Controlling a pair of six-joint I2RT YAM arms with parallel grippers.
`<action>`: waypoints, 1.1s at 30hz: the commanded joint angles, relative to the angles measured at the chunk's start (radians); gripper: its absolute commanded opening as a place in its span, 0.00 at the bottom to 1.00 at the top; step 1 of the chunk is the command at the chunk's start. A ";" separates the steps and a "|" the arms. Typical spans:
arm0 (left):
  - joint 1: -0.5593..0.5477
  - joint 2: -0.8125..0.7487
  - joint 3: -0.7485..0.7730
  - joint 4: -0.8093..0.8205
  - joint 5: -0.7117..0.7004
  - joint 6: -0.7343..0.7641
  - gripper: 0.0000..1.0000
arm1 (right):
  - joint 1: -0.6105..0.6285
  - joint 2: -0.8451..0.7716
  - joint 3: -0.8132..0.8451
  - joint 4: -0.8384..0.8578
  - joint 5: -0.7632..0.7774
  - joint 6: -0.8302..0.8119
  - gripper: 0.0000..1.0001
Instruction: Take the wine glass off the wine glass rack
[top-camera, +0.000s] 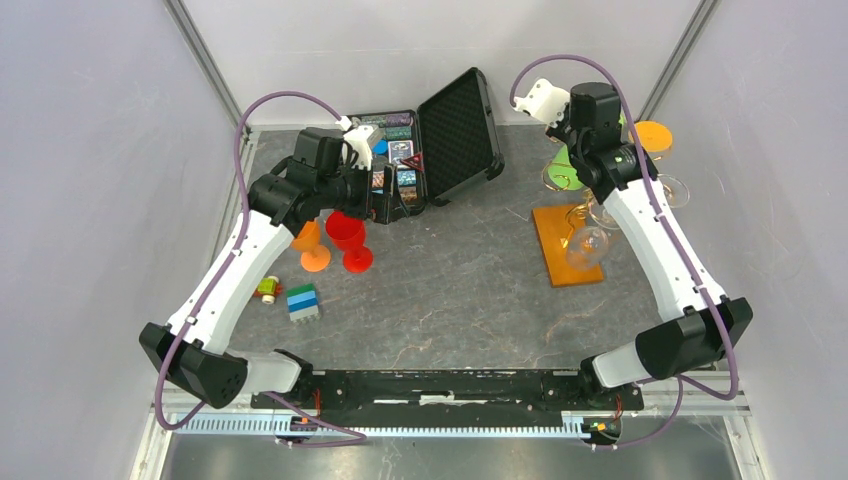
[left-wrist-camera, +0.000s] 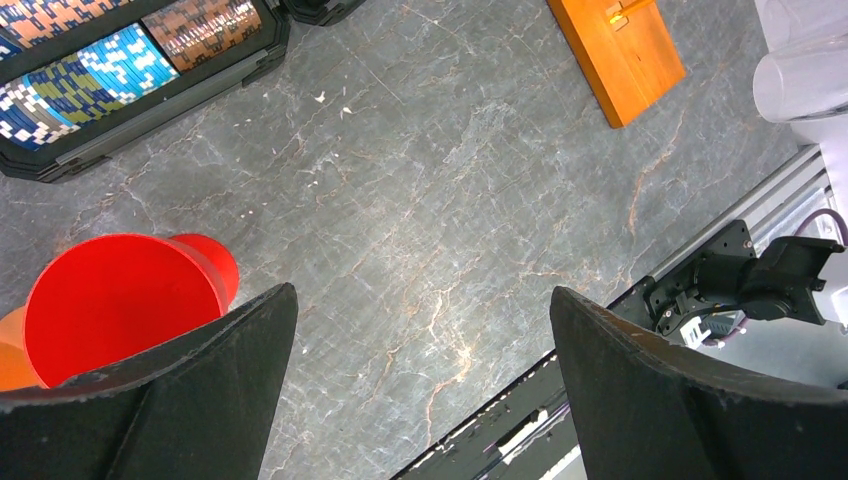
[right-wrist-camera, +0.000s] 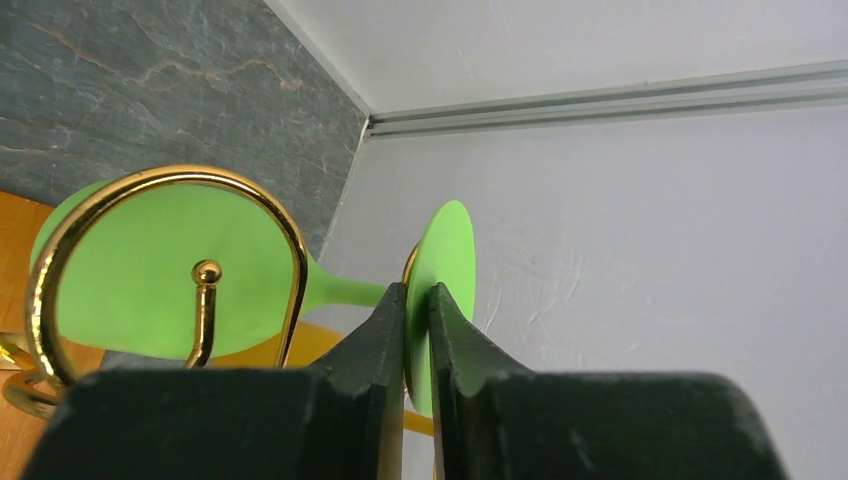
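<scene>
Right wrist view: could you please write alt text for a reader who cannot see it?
The right gripper pinches the round foot of a green wine glass between its two black fingers, the stem running left to the bowl behind a gold wire loop of the wine glass rack. A grey table and white wall lie beyond.

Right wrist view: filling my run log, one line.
right gripper: shut on green wine glass foot; glass on wine glass rack; left gripper: open

The wine glass (right-wrist-camera: 150, 270) at two o'clock is lime green; the wine glass rack (top-camera: 555, 250) gold over orange-brown; the table (left-wrist-camera: 430, 200) grey, brown-veined.
</scene>
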 joint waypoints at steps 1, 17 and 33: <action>0.003 -0.029 -0.010 0.039 0.016 -0.016 1.00 | 0.014 -0.035 0.026 -0.069 -0.035 0.029 0.11; 0.002 -0.016 -0.009 0.043 0.019 -0.014 1.00 | 0.036 -0.043 0.023 -0.091 -0.003 0.031 0.20; 0.002 -0.007 -0.004 0.043 0.025 -0.014 1.00 | 0.051 -0.069 0.017 -0.139 -0.062 0.017 0.36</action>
